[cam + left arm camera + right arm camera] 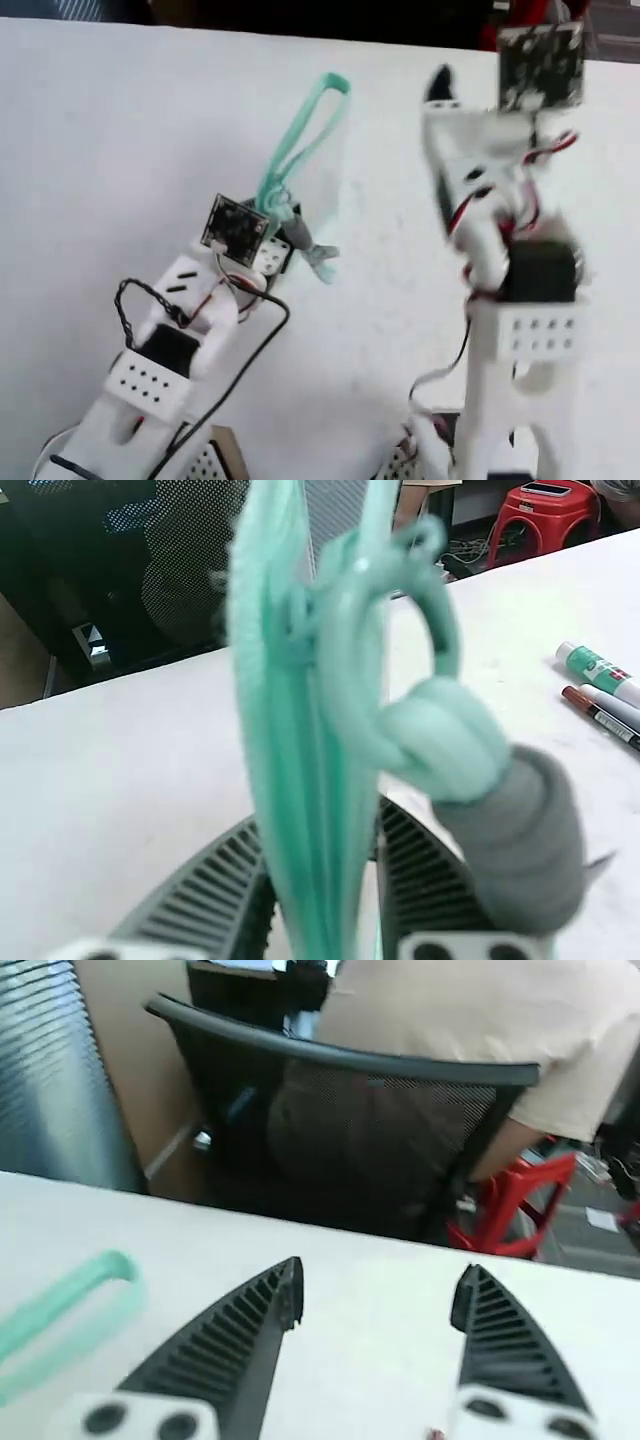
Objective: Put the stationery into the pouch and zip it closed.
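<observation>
The mint-green pouch is held up off the white table, seen edge-on. My left gripper is shut on its lower end. In the left wrist view the pouch stands upright between the ribbed fingers, with a looped cord and a knotted grey pull hanging beside it. A green-and-white glue stick and a dark pen lie on the table farther off. My right gripper is raised to the pouch's right and stands open with nothing in it; the pouch's edge shows beside it.
The table's far edge runs close behind the right gripper, with a black mesh chair and a red stool beyond it. A black cable trails along the left arm.
</observation>
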{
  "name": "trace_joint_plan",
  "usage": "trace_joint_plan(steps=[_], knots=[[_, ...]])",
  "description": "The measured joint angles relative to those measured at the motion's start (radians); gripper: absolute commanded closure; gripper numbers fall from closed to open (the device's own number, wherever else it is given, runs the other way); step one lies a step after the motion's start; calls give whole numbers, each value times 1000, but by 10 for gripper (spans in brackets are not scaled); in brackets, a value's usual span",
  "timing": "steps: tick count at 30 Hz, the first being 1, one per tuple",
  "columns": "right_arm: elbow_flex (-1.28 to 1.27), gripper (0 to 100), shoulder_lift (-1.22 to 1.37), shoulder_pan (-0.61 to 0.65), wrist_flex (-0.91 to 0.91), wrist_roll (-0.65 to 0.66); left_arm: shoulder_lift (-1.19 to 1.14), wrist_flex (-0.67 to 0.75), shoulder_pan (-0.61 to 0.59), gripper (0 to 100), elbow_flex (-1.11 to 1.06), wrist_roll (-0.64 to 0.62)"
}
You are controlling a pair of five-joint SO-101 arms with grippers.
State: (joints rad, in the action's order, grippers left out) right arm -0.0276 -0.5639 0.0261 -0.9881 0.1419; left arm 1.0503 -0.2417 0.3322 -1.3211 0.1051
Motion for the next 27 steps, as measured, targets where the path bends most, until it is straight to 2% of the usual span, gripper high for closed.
trace_joint_plan(steps=[7, 10, 19, 23, 27], knots=[[241, 762, 322, -235, -210, 302, 0, 0, -3, 868, 0, 0], [325, 762, 482, -325, -292, 391, 0, 0, 0, 868, 0, 0], [473, 776, 893, -491, -365, 436, 0, 0, -2, 868, 0, 0], [479, 830, 1034, -516, -364, 436, 0, 0, 0, 868, 0, 0], [479, 833, 1145, -508, -364, 505, 0, 0, 0, 868, 0, 0]])
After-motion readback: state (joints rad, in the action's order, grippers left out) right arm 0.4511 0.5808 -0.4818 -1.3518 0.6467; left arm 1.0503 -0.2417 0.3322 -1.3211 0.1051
